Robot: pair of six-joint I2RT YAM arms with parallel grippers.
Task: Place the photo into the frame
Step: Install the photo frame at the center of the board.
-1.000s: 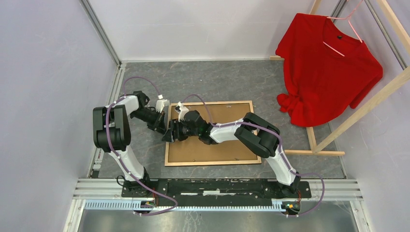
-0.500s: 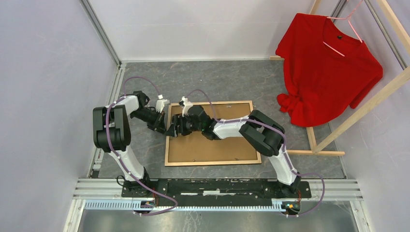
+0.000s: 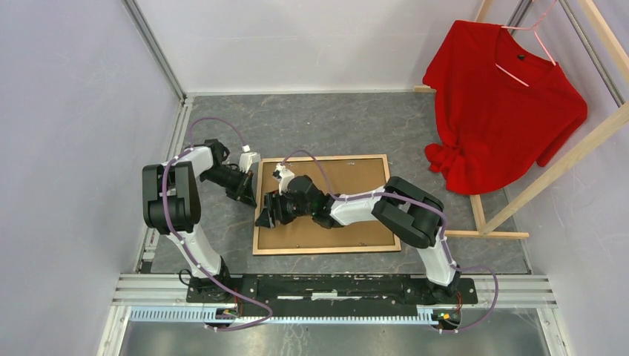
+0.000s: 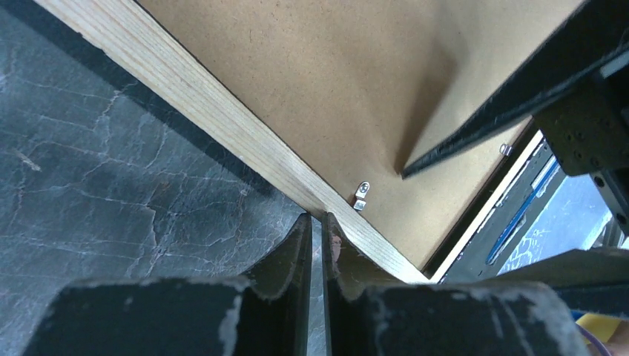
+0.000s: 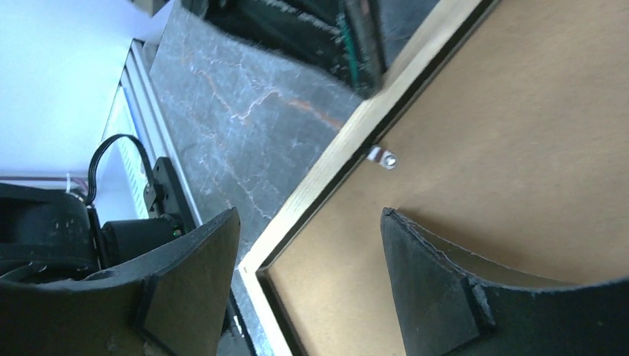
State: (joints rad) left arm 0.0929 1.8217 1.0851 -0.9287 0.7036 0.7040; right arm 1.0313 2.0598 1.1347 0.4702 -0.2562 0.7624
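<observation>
The frame (image 3: 326, 248) lay wood side up on the grey table (image 3: 311, 126), with the brown backing board (image 3: 356, 185) sitting inside it. The left gripper (image 4: 317, 219) was pinched closed, its tips against the left rail. The right gripper (image 5: 308, 215) hovered spread wide over the near left corner.

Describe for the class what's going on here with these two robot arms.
The frame lies back-up on the table with the brown backing board sitting in it. The left gripper, fingers shut, is at the outer edge of the frame's left rail. The right gripper hovers with fingers open above that same side, near a small metal clip. No photo is visible.
</observation>
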